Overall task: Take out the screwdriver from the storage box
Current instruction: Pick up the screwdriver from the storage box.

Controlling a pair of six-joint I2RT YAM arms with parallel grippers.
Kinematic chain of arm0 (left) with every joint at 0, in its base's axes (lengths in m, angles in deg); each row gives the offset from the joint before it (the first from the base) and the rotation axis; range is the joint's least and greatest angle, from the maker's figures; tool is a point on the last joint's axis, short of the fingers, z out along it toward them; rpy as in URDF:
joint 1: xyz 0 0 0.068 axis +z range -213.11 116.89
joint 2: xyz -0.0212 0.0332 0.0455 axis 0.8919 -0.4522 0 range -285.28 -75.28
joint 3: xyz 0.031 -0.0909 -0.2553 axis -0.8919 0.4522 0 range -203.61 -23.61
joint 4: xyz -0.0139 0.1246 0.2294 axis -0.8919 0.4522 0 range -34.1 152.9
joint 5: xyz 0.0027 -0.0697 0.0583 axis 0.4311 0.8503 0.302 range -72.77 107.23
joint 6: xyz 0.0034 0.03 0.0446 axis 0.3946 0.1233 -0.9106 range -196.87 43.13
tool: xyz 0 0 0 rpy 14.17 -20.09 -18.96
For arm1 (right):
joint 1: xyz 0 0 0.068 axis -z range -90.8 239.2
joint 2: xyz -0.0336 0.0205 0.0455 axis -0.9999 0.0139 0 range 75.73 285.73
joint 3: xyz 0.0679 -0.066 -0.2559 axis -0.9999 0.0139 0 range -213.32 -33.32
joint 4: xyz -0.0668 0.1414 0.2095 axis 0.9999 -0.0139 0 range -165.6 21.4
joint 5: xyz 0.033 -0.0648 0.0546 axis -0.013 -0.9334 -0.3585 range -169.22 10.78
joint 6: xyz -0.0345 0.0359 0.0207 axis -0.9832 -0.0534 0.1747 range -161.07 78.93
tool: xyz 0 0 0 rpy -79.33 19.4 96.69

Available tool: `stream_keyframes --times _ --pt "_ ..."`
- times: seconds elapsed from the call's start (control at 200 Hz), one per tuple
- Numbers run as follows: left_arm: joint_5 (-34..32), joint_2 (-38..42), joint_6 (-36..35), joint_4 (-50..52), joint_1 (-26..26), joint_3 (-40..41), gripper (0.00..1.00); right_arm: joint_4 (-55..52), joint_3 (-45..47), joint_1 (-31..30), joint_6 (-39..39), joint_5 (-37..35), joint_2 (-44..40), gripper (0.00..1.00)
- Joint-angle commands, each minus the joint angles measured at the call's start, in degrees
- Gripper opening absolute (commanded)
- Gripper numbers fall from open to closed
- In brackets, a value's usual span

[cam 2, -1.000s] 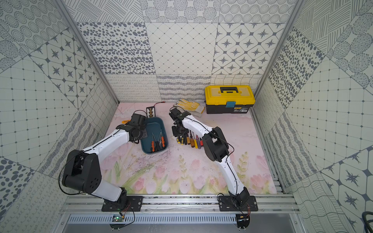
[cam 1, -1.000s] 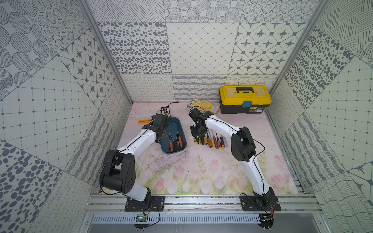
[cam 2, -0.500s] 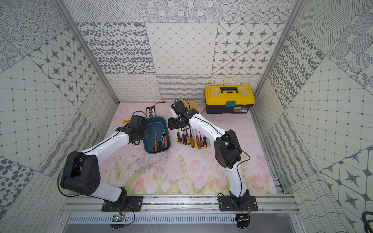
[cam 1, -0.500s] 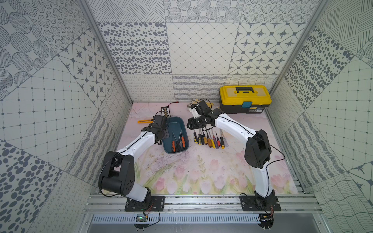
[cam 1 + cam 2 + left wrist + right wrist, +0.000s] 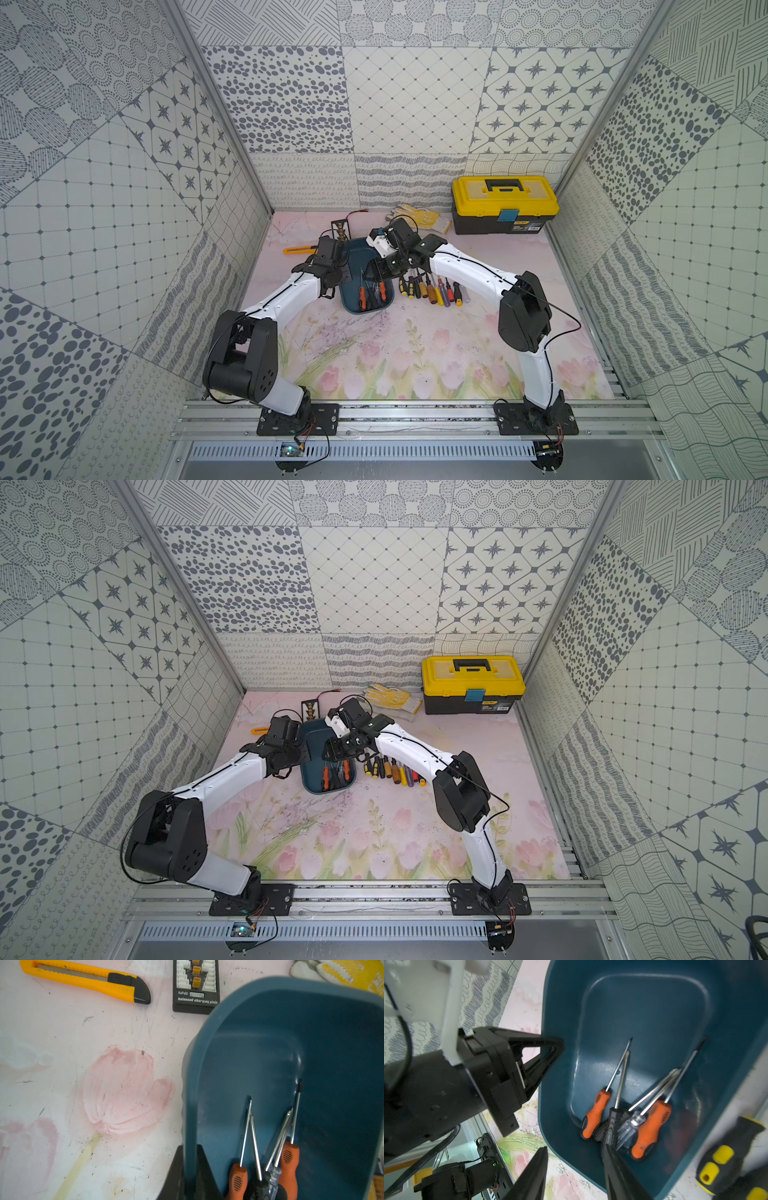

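The storage box (image 5: 356, 254) (image 5: 312, 746) is a dark teal tub lying on the flowered mat. Several screwdrivers lie at its near end: a small orange-handled one (image 5: 595, 1114), a bigger orange one (image 5: 649, 1126) (image 5: 362, 297), a black one (image 5: 611, 1124) and a clear-handled one (image 5: 631, 1125). My left gripper (image 5: 190, 1176) (image 5: 334, 277) is shut on the box's left rim (image 5: 188, 1105), one finger inside and one outside. My right gripper (image 5: 575, 1163) (image 5: 380, 270) hangs open over the box's near end. One of its fingers is above the black handle, the other above the mat outside.
A row of several screwdrivers (image 5: 430, 289) lies on the mat right of the box. At the back stand a yellow-lidded toolbox (image 5: 505, 203), work gloves (image 5: 419, 216), a black charging board (image 5: 196, 987) and a yellow utility knife (image 5: 87, 980). Patterned walls close in on three sides.
My right arm has swung left from the row of screwdrivers, and its gripper is now over the box. The left gripper has kept its hold on the rim.
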Motion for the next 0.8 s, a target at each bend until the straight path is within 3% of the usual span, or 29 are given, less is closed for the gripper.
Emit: stream_keyframes --times 0.0,0.796 --pt "1.8 0.0 0.6 -4.7 0.0 -0.7 0.00 1.7 -0.3 -0.6 2.6 0.4 3.0 0.46" --pt "2.0 1.5 1.1 -4.8 0.0 0.9 0.00 1.3 -3.7 -2.5 10.1 0.8 12.8 0.39"
